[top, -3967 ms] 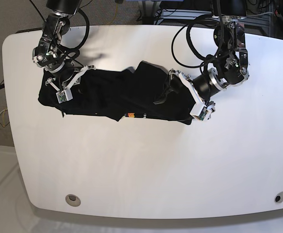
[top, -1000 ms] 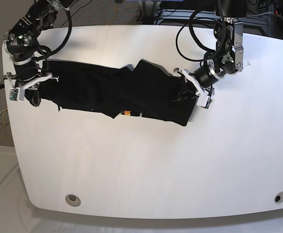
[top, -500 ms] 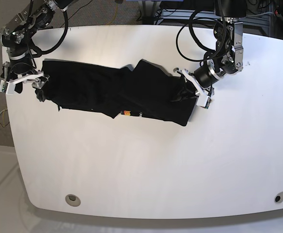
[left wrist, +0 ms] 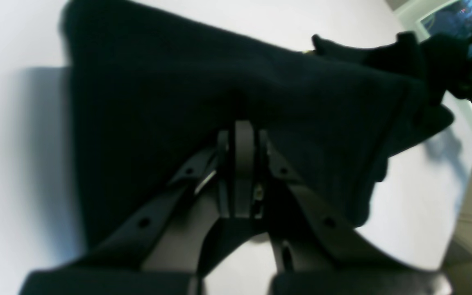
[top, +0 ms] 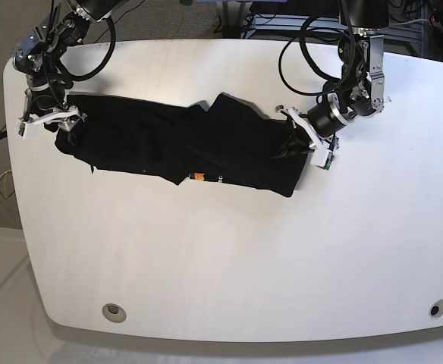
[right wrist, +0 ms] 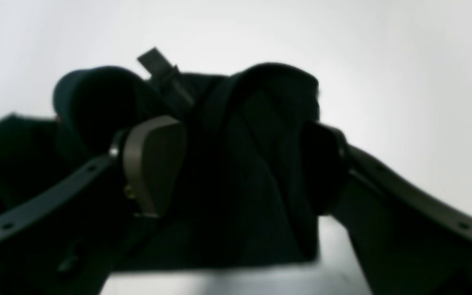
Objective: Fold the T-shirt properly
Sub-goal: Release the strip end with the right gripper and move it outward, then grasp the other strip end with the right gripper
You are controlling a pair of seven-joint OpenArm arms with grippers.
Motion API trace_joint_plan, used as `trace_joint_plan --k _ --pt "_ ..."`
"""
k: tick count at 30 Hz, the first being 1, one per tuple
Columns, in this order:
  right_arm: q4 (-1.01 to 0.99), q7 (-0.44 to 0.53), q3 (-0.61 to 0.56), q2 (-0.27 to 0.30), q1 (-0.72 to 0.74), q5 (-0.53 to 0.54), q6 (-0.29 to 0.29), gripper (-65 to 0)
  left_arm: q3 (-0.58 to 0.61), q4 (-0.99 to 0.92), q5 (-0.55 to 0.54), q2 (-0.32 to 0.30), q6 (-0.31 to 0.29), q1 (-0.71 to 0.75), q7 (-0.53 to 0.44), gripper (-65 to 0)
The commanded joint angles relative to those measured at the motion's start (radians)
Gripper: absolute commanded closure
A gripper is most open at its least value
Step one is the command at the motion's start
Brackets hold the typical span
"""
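And there's the T-shirt [top: 183,144], black, stretched out in a long band across the far half of the white table [top: 229,258], running nearly from one arm to the other. Its small orange-and-white mark [top: 200,177] sits along the near edge, about mid-length. The cloth is creased and lumpy, with a peak of fabric poking up at the far edge near the middle.

Over to the left gripper [top: 306,144] on the base view's right: the wrist view shows its fingers [left wrist: 243,164] pressed flat together with black cloth bunched around the tips, so it's clamped on the shirt's end [left wrist: 228,86], which lifts slightly off the table there.

Now the right gripper [top: 48,121] at the other end, 2 black fingers splayed wide. From its own wrist camera, the pads [right wrist: 154,159] stand well apart, with folds of the shirt [right wrist: 256,135] lying loosely between them, not pinched.

Near the table's front edge, 2 round fittings [top: 114,311] are visible.
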Motion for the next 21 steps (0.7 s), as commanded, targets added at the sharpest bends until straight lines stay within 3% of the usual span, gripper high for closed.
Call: trace_joint_plan --k 1,21 --pt "-0.039 0.033 0.000 0.037 0.013 0.023 0.008 -49.4 0.000 0.020 -0.023 -0.004 -0.009 -0.010 -0.022 0.0" --pt "-0.268 0.097 0.001 0.116 0.038 0.021 0.008 -50.9 -0.003 0.020 -0.024 -0.005 -0.009 -0.010 -0.022 0.0"
